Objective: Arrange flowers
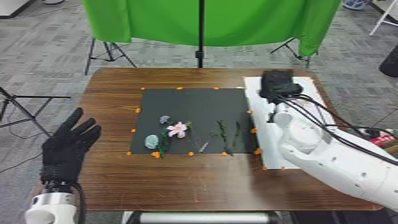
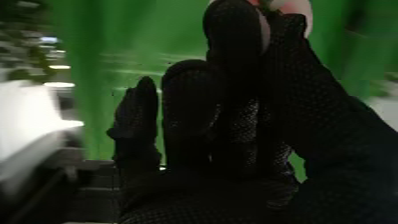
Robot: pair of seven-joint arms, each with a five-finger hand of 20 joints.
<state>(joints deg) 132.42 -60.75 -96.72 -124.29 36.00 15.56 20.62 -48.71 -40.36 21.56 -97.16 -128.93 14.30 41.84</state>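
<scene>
My right hand (image 1: 277, 86) is above the white board at the table's right side. In the right wrist view, the thumb and a finger of my right hand (image 2: 244, 115) pinch something pale pink with a little green, apparently a pink flower (image 2: 295, 8), partly hidden by the glove. My left hand (image 1: 65, 152) is at the table's left edge, fingers straight and spread, holding nothing. On the dark mat (image 1: 200, 102) lie a pink flower (image 1: 178, 129), a pale blue-green piece (image 1: 151, 142), a small grey-blue piece (image 1: 164, 119) and green stems (image 1: 223, 131).
The white board (image 1: 277, 159) lies along the mat's right side on the brown table (image 1: 187, 185). Small orange pieces (image 1: 258, 151) line the mat's edges. A green cloth (image 1: 160, 22) and a black stand (image 1: 200, 54) are behind the table.
</scene>
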